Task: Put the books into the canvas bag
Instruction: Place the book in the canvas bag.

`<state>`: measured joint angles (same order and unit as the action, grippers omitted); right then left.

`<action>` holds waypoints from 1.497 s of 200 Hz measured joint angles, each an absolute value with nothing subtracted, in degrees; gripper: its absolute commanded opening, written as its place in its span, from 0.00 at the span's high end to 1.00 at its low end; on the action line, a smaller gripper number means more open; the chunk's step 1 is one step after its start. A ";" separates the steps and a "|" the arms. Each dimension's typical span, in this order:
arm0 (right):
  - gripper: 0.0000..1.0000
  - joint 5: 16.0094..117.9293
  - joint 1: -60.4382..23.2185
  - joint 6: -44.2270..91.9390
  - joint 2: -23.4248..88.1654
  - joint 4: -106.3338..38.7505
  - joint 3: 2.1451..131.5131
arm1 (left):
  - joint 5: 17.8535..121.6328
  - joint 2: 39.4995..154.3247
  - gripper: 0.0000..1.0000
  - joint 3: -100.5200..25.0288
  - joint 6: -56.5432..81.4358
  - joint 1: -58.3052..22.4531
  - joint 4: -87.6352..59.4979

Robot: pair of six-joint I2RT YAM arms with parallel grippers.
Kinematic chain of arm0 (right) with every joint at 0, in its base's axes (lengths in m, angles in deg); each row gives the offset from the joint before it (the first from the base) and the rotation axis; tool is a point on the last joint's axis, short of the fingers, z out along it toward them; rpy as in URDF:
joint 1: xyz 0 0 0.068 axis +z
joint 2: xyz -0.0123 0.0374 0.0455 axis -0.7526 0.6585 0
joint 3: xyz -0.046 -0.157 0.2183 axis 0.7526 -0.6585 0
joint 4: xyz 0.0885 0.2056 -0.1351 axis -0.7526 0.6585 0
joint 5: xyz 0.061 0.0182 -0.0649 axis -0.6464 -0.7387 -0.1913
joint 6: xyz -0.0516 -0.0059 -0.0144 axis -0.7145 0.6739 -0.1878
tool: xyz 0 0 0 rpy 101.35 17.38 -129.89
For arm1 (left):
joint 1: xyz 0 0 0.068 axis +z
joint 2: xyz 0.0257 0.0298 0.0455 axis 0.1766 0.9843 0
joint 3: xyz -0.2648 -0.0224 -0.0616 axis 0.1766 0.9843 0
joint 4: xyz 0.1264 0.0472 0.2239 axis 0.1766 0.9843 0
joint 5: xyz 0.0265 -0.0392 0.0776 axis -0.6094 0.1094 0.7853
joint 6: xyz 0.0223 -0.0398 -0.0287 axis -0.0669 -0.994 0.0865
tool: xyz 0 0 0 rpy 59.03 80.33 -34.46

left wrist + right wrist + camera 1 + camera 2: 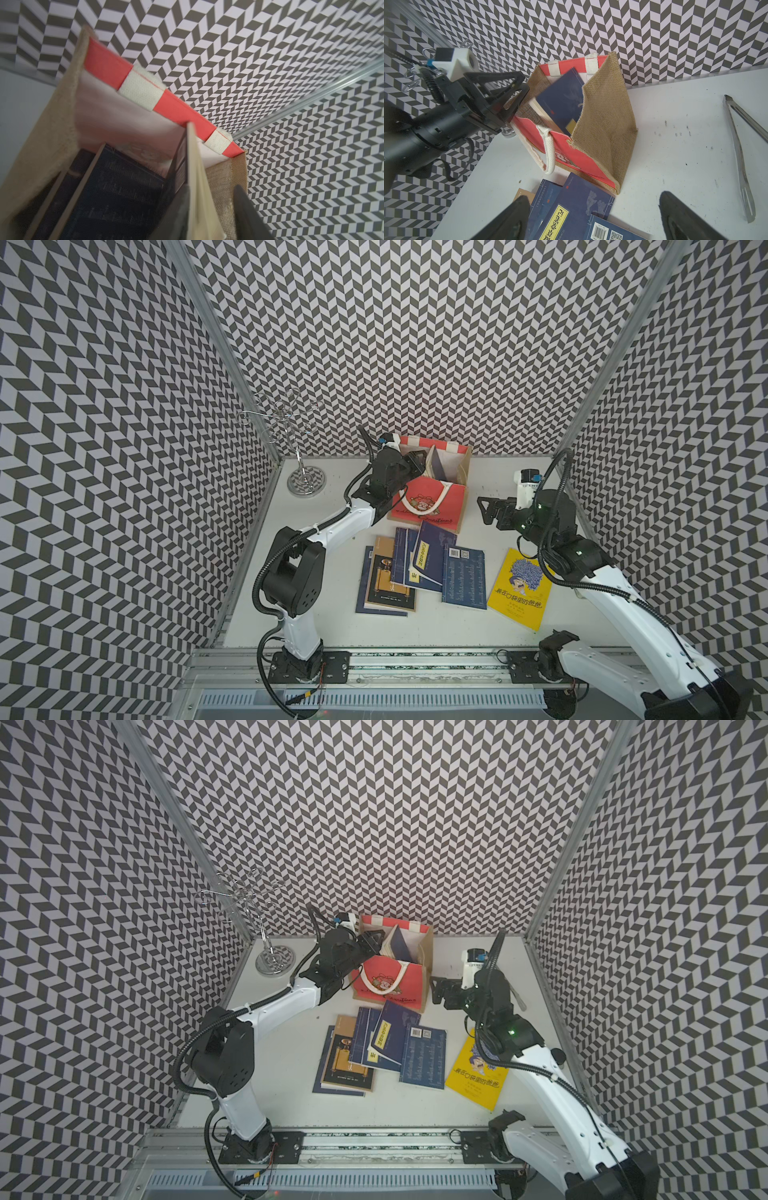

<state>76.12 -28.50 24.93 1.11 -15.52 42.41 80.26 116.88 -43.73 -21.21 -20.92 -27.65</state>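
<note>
The canvas bag point(432, 506) point(390, 986) stands upright at the back of the table, red front toward me and jute side point(604, 124) on the right. My left gripper point(417, 462) point(519, 93) is at its mouth, open. A navy book point(562, 95) leans inside the bag; its cream page edge point(197, 176) lies between the spread fingers point(247, 212), with a gap on one side. Other dark books point(116, 187) stand deeper in the bag. On the table lie overlapping navy books point(432, 556), a tan-and-black one point(388, 580) and a yellow one point(519, 589). My right gripper point(483, 511) point(591, 199) hovers open, right of the bag.
A wire stand on a round metal base point(305, 481) is at the back left corner. Metal tongs point(741, 155) lie on the table right of the bag. Chevron-patterned walls close in three sides, and an aluminium rail point(415, 659) runs along the front edge.
</note>
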 measured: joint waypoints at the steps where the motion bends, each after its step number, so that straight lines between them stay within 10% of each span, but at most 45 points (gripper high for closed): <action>1: 0.03 76.12 -28.50 24.93 1.11 -15.54 42.39 | 80.23 116.88 0.42 -43.77 -21.03 -20.92 -27.60; 104: 0.01 73.17 -28.50 24.95 2.03 -16.68 38.98 | 73.85 107.52 0.06 -39.21 -12.99 -19.30 -26.86; 299: 0.00 56.42 -28.50 30.55 16.83 -30.78 18.44 | 62.03 84.31 0.05 1.23 -5.84 -30.40 -19.19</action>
